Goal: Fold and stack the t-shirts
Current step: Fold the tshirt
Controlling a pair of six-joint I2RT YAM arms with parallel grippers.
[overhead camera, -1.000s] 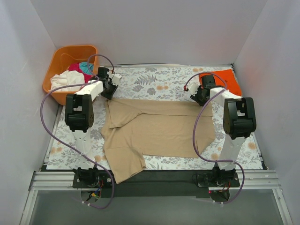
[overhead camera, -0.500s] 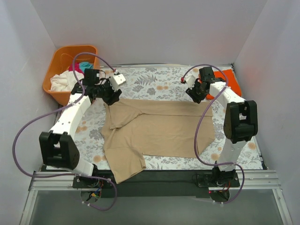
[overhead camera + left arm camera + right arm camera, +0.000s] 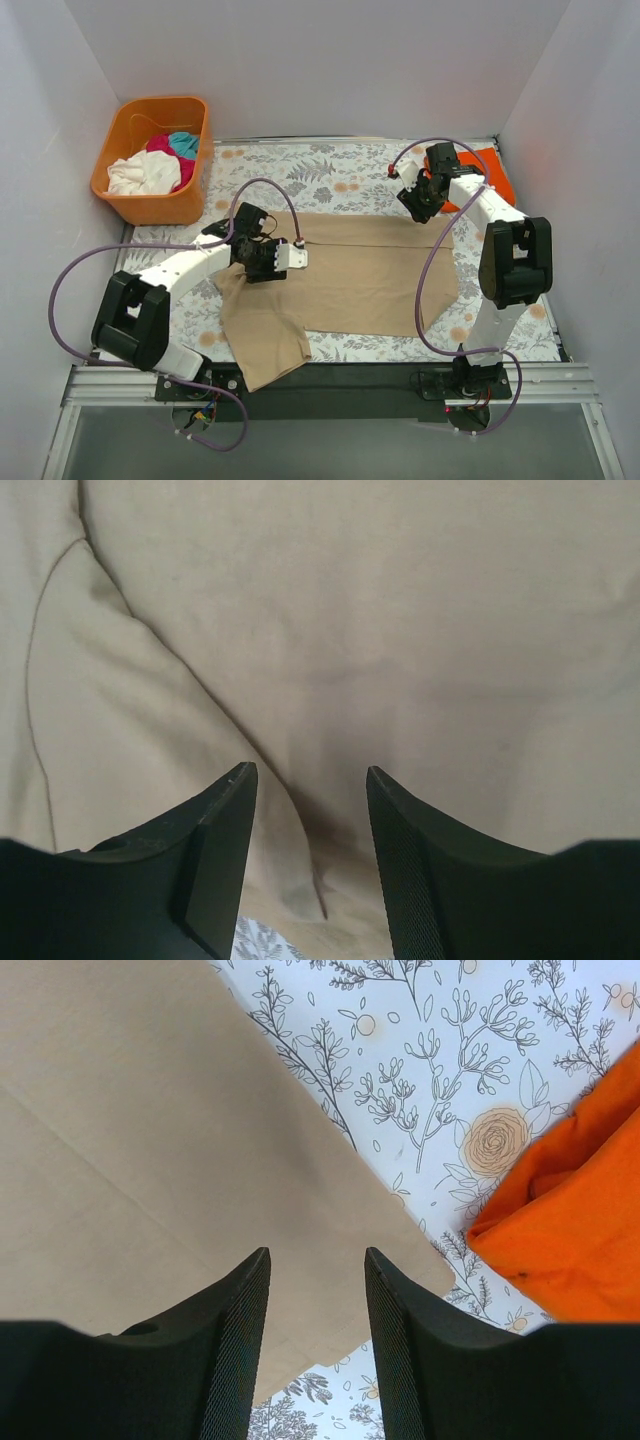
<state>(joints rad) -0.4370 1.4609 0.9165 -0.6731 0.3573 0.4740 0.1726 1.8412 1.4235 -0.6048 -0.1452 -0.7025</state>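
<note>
A large tan t-shirt (image 3: pixel 360 280) lies spread on the floral tablecloth, one sleeve folded inward at the left. My left gripper (image 3: pixel 272 265) is open and empty, low over the shirt's left part; the left wrist view shows the tan cloth (image 3: pixel 400 630) and a fold between the fingers (image 3: pixel 310 772). My right gripper (image 3: pixel 415 205) is open and empty above the shirt's far right corner (image 3: pixel 130 1140), fingers (image 3: pixel 317 1252) apart. A folded orange t-shirt (image 3: pixel 480 170) lies at the far right, and also shows in the right wrist view (image 3: pixel 570 1220).
An orange plastic basket (image 3: pixel 150 208) stands at the far left, holding a white shirt (image 3: pixel 140 175), a magenta one (image 3: pixel 165 145) and a teal one (image 3: pixel 183 143). The tan shirt's near left part (image 3: pixel 265 350) reaches the table's front edge. White walls enclose the table.
My left arm has swung from the shirt's far left corner beside the basket toward the near side, and now sits over the shirt's left part. The right gripper has barely moved.
</note>
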